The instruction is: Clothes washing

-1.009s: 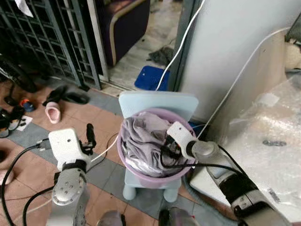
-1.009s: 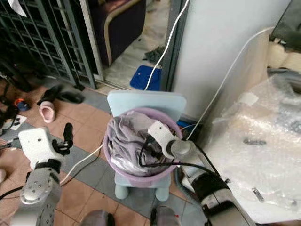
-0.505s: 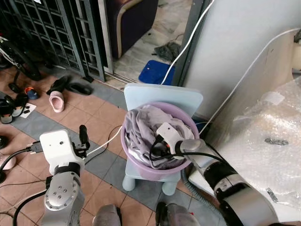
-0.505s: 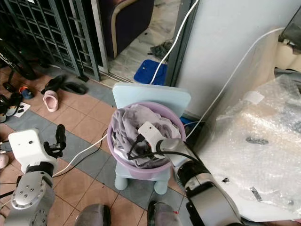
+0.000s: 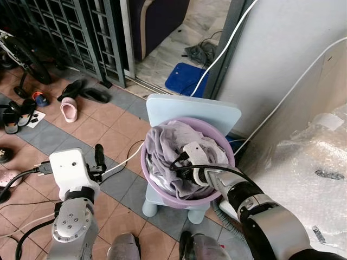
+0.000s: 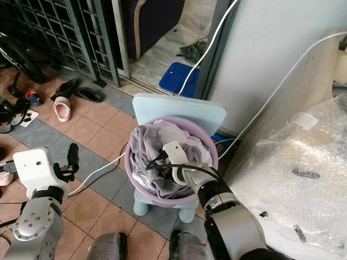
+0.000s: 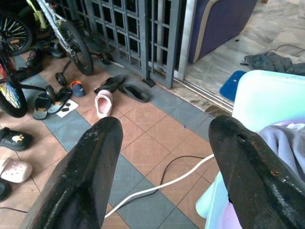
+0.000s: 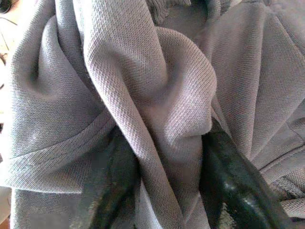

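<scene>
A purple basin (image 5: 180,202) heaped with grey clothes (image 5: 165,145) sits on a pale blue plastic chair (image 5: 193,110) just in front of me. My right gripper (image 5: 179,164) reaches down into the heap from the right. In the right wrist view its black fingers (image 8: 228,179) press in on either side of a fold of a grey knit garment (image 8: 157,119), so it is shut on that fold. My left gripper (image 7: 162,157) is held low to the left of the chair, open and holding nothing, above the tiled floor.
A white cable (image 5: 127,160) runs across the tiles left of the chair and up the wall. Slippers (image 5: 68,108) and a metal gate (image 5: 81,32) lie further left, with a bicycle (image 7: 28,57) there too. A bubble-wrapped bulk (image 5: 309,168) crowds the right side. A blue mat (image 5: 184,78) lies behind the chair.
The right gripper has pushed deeper into the grey clothes and closed around a fold. The camera has shifted slightly. The left arm has stayed where it was.
</scene>
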Available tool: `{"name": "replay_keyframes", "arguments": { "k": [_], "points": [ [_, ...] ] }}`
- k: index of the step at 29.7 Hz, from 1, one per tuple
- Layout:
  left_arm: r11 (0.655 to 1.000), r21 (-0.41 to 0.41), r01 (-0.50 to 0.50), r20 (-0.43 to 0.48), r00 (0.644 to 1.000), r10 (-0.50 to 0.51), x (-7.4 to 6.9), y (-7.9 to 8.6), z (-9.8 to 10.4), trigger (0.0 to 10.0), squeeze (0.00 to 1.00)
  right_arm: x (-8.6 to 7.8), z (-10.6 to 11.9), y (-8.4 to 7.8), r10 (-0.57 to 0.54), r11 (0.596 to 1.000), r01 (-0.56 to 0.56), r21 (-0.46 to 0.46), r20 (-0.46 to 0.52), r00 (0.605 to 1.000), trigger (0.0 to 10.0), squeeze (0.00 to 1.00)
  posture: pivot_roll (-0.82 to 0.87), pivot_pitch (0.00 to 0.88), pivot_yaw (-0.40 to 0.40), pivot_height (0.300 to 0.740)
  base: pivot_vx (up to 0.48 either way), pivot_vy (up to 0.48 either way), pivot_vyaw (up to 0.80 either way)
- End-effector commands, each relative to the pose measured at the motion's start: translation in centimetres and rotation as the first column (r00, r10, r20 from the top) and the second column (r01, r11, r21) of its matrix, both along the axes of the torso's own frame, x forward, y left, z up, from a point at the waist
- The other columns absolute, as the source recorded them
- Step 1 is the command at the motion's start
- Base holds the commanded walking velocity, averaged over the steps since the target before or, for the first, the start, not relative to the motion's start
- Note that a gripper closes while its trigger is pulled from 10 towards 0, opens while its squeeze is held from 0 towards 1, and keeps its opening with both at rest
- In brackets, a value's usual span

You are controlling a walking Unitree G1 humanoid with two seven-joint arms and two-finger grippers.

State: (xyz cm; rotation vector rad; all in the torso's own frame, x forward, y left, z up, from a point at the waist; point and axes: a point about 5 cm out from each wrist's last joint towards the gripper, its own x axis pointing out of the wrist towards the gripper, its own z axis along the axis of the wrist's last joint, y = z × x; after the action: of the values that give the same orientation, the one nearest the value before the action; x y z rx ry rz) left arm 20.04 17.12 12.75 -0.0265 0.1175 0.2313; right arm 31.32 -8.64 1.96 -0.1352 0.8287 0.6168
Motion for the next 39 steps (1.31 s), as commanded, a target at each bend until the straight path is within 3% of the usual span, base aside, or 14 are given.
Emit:
{"name": "replay_keyframes", "arguments": {
  "k": [1,13,15,19,22,23,27,31,32,33,38,39],
  "points": [
    [1.000,0.003,-0.002,-0.008,1.000,0.002,-0.3,-0.2,0.0,10.0,0.00,-0.1,-0.3,-0.3,-0.024,1.000,0.024,-0.002,-0.018,1.000,0.0,0.00,0.18,0.166,-0.054,0.740,0.000,0.000,0.00],
    [1.000,-0.005,0.023,-0.032,0.999,-0.023,-0.3,-0.4,-0.2,10.0,0.00,-0.1,-0.2,-0.2,-0.002,1.000,0.002,0.006,-0.004,1.000,0.0,0.00,0.18,0.172,-0.058,0.740,0.000,0.000,0.00],
    [0.997,-0.057,0.043,-0.064,0.997,-0.046,-0.5,-0.7,-0.5,10.0,0.00,0.1,0.0,-0.1,-0.001,1.000,0.001,0.011,0.026,1.000,0.0,0.00,0.17,0.173,-0.059,0.740,0.000,0.000,0.00],
    [0.998,-0.042,0.042,-0.069,0.997,-0.045,-0.5,-0.7,-0.6,10.0,0.00,0.5,0.4,-0.1,0.001,1.000,-0.004,0.028,0.077,0.997,0.0,0.00,0.16,0.176,-0.061,0.740,0.000,0.000,0.00],
    [0.999,-0.027,0.038,-0.064,0.997,-0.040,-0.4,-0.7,-0.7,10.0,0.00,1.1,1.3,0.1,0.002,0.999,-0.010,0.050,0.168,0.986,0.0,0.00,0.16,0.165,-0.060,0.740,0.000,0.000,0.00],
    [0.999,-0.011,0.031,-0.055,0.998,-0.032,-0.3,-0.7,-0.7,10.0,0.00,1.6,2.1,0.3,-0.023,0.996,0.003,0.085,0.230,0.973,0.0,0.00,0.15,0.157,-0.060,0.740,0.000,0.000,0.00],
    [1.000,-0.001,0.021,-0.049,0.999,-0.021,-0.1,-0.6,-0.7,10.0,0.00,2.1,3.7,0.8,-0.069,0.986,0.017,0.164,0.316,0.946,0.0,0.00,0.14,0.138,-0.056,0.740,0.000,0.000,0.00],
    [1.000,0.003,0.017,-0.043,0.999,-0.017,0.4,-0.7,-0.7,10.0,0.00,2.5,7.7,0.5,-0.208,0.950,0.059,0.307,0.479,0.853,0.0,0.00,0.13,0.118,-0.046,0.740,0.000,0.000,0.00],
    [1.000,0.004,0.018,-0.041,0.999,-0.018,0.5,-0.7,-0.7,10.0,0.00,2.2,9.4,-0.3,-0.285,0.930,0.093,0.355,0.540,0.792,0.0,0.00,0.11,0.108,-0.038,0.740,0.000,0.000,0.00],
    [1.000,0.004,0.018,-0.041,0.999,-0.018,0.5,-0.7,-0.7,10.0,0.00,2.2,9.4,-0.3,-0.285,0.930,0.093,0.355,0.540,0.792,0.0,0.00,0.11,0.108,-0.038,0.740,0.000,0.000,0.00],
    [0.999,0.003,0.033,-0.037,0.999,-0.033,1.0,-0.8,-1.0,10.0,0.00,-0.1,12.9,-2.3,-0.427,0.888,0.153,0.434,0.654,0.625,0.0,0.00,0.07,0.079,-0.005,0.740,0.000,0.000,0.00],
    [0.999,0.003,0.033,-0.037,0.999,-0.033,1.0,-0.8,-1.0,10.0,0.00,-0.1,12.9,-2.3,-0.427,0.888,0.153,0.434,0.654,0.625,0.0,0.00,0.07,0.079,-0.005,0.740,0.000,0.000,0.00]
  ]
}}
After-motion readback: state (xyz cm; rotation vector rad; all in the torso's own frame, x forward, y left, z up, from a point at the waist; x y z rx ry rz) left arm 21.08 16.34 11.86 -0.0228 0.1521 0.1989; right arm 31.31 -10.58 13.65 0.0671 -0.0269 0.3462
